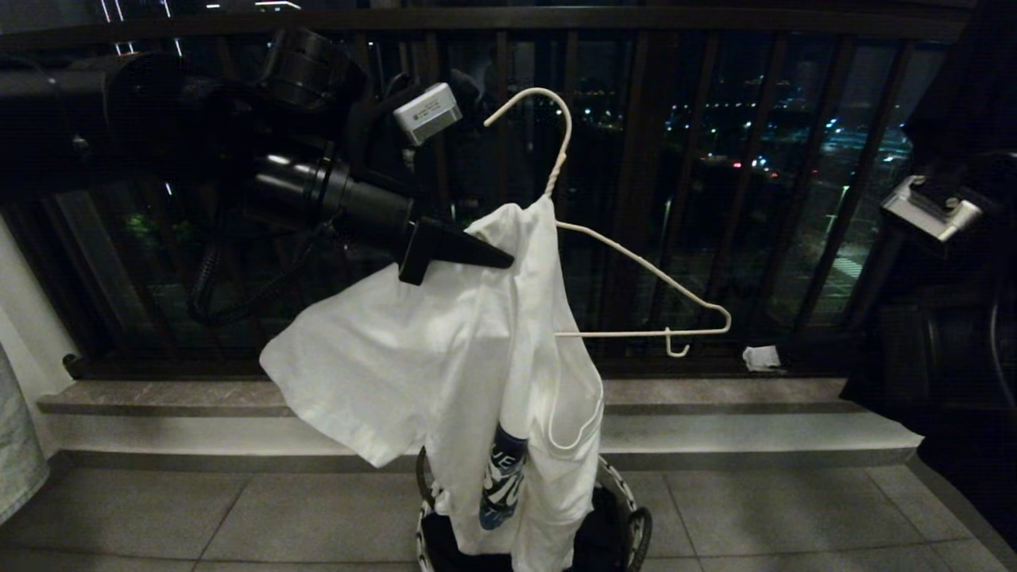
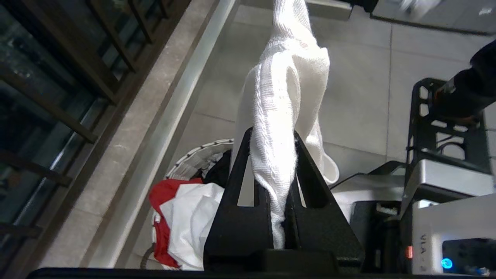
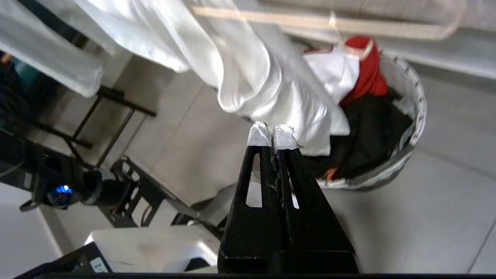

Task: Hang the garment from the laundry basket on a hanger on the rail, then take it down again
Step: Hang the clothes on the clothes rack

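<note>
The left gripper fingers pinch the garment, half-draped on the hanger at twelve o'clock above the laundry basket, while the right gripper fingers press together empty.

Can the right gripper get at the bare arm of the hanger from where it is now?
Probably yes. The hanger's uncovered arm sticks out toward the robot's right with nothing in front of it. The right gripper is shut and empty to the right of the garment, so it must rise and open first.
</note>
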You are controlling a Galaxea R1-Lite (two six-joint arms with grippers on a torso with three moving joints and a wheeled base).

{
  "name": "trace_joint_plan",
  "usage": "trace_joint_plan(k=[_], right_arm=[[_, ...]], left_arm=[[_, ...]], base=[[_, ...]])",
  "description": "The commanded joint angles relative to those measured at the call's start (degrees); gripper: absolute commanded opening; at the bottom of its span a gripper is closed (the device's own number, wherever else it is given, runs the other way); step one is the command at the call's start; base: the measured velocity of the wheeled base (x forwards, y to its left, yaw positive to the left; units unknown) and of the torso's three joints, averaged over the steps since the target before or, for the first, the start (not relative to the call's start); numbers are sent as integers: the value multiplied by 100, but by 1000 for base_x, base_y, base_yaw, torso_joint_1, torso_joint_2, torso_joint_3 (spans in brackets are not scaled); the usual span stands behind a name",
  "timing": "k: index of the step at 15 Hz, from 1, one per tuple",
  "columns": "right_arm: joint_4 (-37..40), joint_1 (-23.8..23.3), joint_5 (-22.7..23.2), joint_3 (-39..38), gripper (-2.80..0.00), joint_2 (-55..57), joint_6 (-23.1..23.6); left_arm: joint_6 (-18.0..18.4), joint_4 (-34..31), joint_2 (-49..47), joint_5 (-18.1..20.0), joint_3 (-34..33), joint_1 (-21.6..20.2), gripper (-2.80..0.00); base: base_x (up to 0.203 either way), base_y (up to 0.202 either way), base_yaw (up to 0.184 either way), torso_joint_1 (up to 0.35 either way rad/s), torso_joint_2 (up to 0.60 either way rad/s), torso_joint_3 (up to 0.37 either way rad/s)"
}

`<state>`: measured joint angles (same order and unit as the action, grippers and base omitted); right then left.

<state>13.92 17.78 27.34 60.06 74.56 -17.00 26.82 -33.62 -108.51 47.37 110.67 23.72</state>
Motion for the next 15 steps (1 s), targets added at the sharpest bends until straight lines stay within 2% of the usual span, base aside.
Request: trace_joint_plan(k=[1,4,6,7,9,10,11,15], right_arm=[[19,279,-11,-145,-280,325,-83],[-324,800,-280,-318,-280,519,-737],[-918,1075,-421,-484,-280,663,-1223],[-1173,1241,-574,-577,-280,733,-1381],[-1549,1623,-1248,-687,-280,920,-1503],[-1665,1795,-1479,-690,-280,1001,-1612],[-1738,1899,-1568,-681,-280,1032,-1725],[-1682,1957,-1653,-679,-280,1047,-1895]], left_arm=[[-52,-18,44,26,-40,1,-280],[-150,-11,131,29,-221,-11,-280],[-165,144,320,35,-681,-55,-280],[-167,417,408,35,-993,-58,-280],[-231,1200,590,35,-1620,-60,-280],[-467,1412,674,32,-1771,-61,-280],[-669,1497,697,31,-1792,-63,-280],[-924,1745,621,27,-1803,-70,-280]], base=[[0,0,0,0,0,0],[0,0,0,0,0,0],[0,0,0,0,0,0],[0,0,0,0,0,0],[0,0,0,0,0,0],[0,0,0,0,0,0],[0,0,0,0,0,0],[0,0,0,0,0,0]])
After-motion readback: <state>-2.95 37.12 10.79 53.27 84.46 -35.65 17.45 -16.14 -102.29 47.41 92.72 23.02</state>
